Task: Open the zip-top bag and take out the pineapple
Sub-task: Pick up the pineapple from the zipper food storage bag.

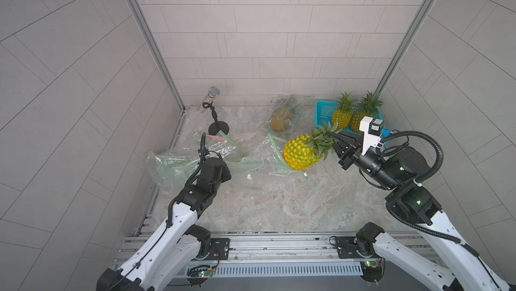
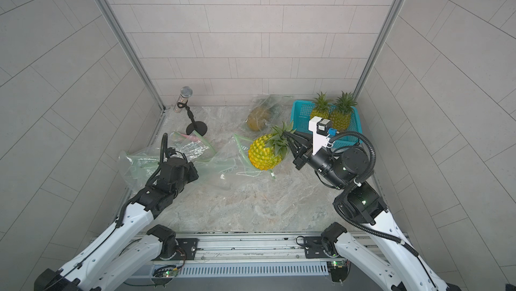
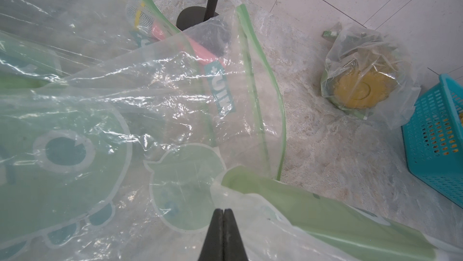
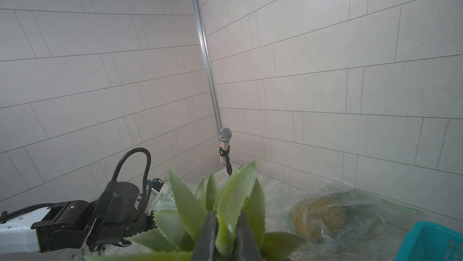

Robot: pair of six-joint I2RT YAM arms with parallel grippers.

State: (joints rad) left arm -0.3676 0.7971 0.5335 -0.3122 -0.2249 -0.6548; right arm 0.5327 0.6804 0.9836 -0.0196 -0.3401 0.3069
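— Now, both top views: where does the pineapple (image 1: 300, 151) sit relative to the right gripper (image 1: 335, 139)?

— Mid-table, directly on the left-arm side of the gripper. Its base is at the open mouth of the zip-top bag (image 1: 257, 164), and its upper surface is bare of film. The jaws are closed on the crown leaves. Both top views agree: pineapple (image 2: 265, 154), right gripper (image 2: 289, 136).

— Long axis?

— Diagonal. The crown points far-right, into the gripper and toward the teal basket (image 1: 324, 113). The base points near-left, next to the bag's green zip strip. Whether the base rests on the table or hangs clear cannot be determined.

— Left wrist view?

— The left gripper (image 3: 223, 213) has its jaws pressed tip to tip. Bag film is bunched at the tips and creases run out from them. The zip-top bag (image 3: 125, 134) fills most of the view. A separate bagged pineapple (image 3: 358, 91) sits just beside the basket (image 3: 436, 132).

— Right wrist view?

— The two dark fingers (image 4: 208, 234) stand nearly together with one leaf clamped between them. The crown of the pineapple (image 4: 188, 207) points at the camera, and the leaves hide the fruit body. The left arm (image 4: 75, 222) is visible beyond the leaves.
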